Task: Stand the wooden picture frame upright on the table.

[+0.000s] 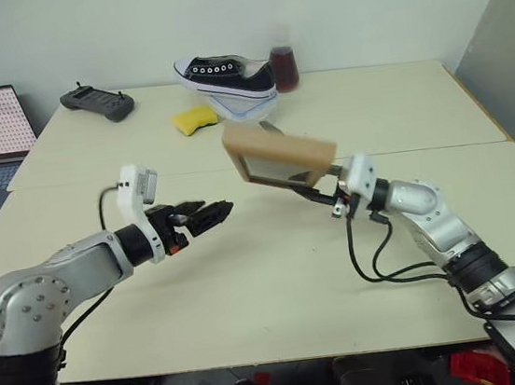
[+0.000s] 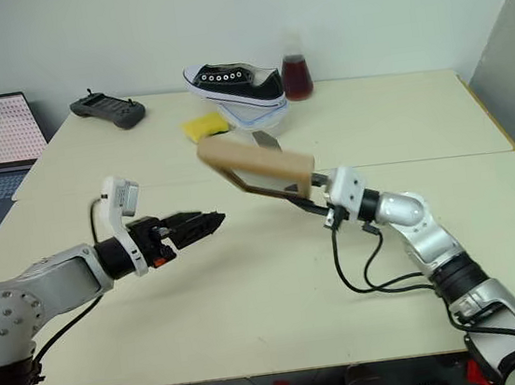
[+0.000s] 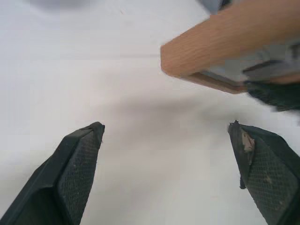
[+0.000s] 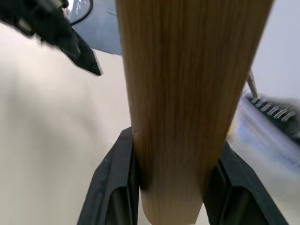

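Holding the wooden picture frame [image 1: 279,157] clear of the table [image 1: 278,284], your right gripper [image 1: 321,191] has its two black fingers clamped on the frame's lower right edge, one finger on each face, as the right wrist view shows with the wood wedged between the pads. That edge grip keeps the frame aloft near the centre of the picture, tilted, with its top leaning toward the upper left, so its bottom edge is not yet square to the tabletop. Your left gripper [image 1: 206,215] sits at centre left, well apart from the frame, fingers [image 3: 77,161] spread wide and empty; the opening faces the frame's near corner, likely ready to steady it. Behind, at the upper centre, a sneaker [image 1: 224,74], a yellow sponge [image 1: 195,118] and a flask of dark liquid [image 1: 283,65] stay out of the way. You probably need to level the frame before lowering it.
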